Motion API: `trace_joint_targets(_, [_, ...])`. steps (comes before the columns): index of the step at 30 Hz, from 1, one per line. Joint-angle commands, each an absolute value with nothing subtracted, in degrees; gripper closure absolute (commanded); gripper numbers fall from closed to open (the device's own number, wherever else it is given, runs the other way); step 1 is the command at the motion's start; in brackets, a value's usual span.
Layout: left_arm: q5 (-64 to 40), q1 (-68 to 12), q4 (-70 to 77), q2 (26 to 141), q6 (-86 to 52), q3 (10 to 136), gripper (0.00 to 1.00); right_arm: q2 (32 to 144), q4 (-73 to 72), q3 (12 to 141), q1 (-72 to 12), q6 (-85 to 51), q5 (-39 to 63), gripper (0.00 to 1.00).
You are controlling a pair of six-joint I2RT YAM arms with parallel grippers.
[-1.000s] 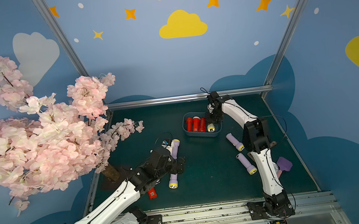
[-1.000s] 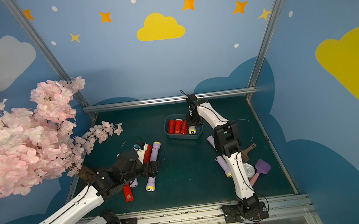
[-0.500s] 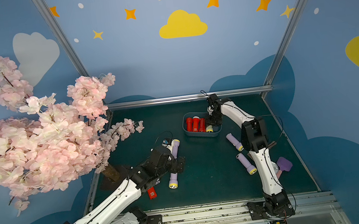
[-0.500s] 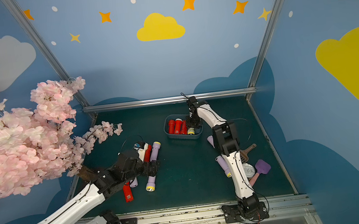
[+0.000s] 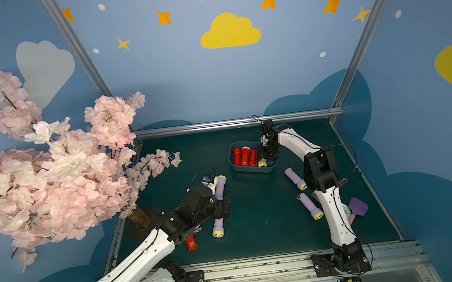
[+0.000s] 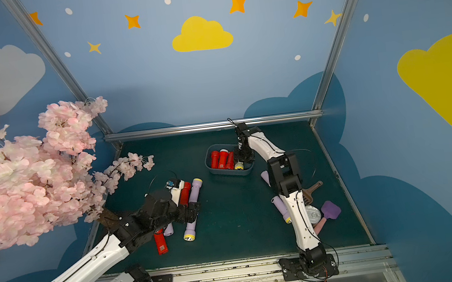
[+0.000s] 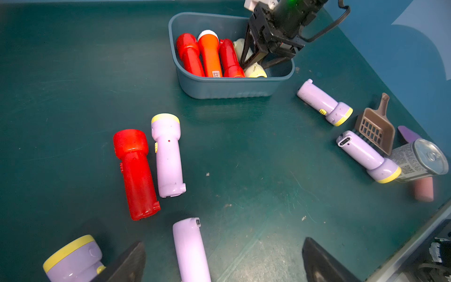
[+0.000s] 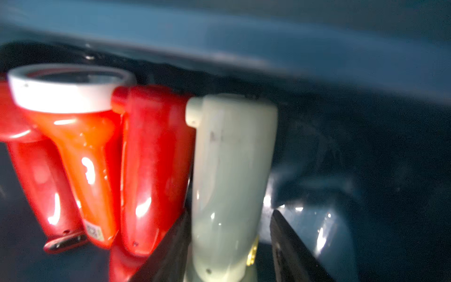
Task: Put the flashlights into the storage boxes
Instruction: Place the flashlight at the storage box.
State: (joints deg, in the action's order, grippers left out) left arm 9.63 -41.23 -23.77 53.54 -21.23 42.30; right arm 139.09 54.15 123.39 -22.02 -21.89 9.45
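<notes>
Wider end effector [image 8: 230, 213]; flashlight [image 8: 231, 158] head frontward

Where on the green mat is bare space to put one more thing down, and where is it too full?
Free: the middle of the mat, bordered by the bin, the left gripper and the two lilac flashlights; also the back strip between bin and blossom branch. Crowded: the flashlights under the left gripper, and the right edge with scoop and tin can.

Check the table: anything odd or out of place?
Yes. Among the lilac flashlights on the robot's right lie a brown slotted scoop, a tin can standing upright and a purple spatula with a pink handle. None are flashlights.
</notes>
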Motion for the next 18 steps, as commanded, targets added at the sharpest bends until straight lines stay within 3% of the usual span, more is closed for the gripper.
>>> trace_joint_targets(1, [9.0, -40.9, -25.0, 52.0, -21.8, 43.5, 0.01, 132.2, 53.5, 122.0, -22.8, -21.2, 8.9, 0.45])
trace_joint_targets(9, [4.6, -41.0, -25.0, 50.3, -22.7, 43.1, 0.01, 122.8, 54.6, 117.2, -23.1, -19.8, 7.0, 0.45])
trace_joint_targets(18, [-0.5, -42.4, -23.1, 51.9, -25.2, 44.1, 0.01, 105.1, 51.1, 94.5, -23.7, -18.8, 4.1, 0.45])
